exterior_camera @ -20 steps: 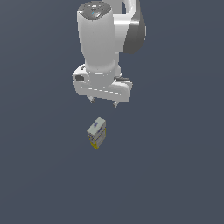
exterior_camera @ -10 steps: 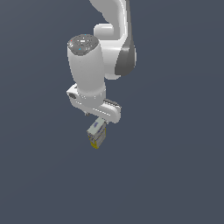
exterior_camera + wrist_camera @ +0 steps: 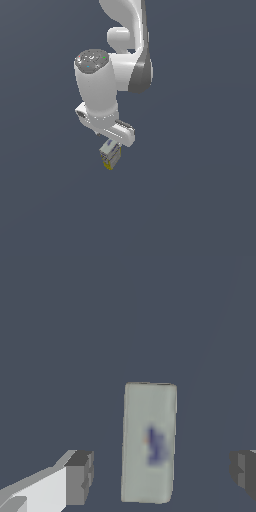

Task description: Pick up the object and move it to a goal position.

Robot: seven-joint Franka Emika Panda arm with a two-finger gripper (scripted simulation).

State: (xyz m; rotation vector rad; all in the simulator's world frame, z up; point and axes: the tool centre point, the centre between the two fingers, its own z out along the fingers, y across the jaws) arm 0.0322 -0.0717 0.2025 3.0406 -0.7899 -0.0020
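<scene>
The object (image 3: 110, 156) is a small grey-white box with yellow trim at its near end, lying on the dark floor. In the exterior view my gripper (image 3: 112, 146) hangs right above it, and the hand hides the box's far end. In the wrist view the box (image 3: 149, 442) shows a bluish mark and lies between my two fingertips (image 3: 80, 477), with clear gaps on both sides. The gripper (image 3: 162, 476) is open and touches nothing.
A plain dark grey floor (image 3: 200, 200) spreads all around the box. No other object or edge shows in either view.
The arm has swung toward the exterior view's left and come down, so the hand now sits just over the box. The box has not moved.
</scene>
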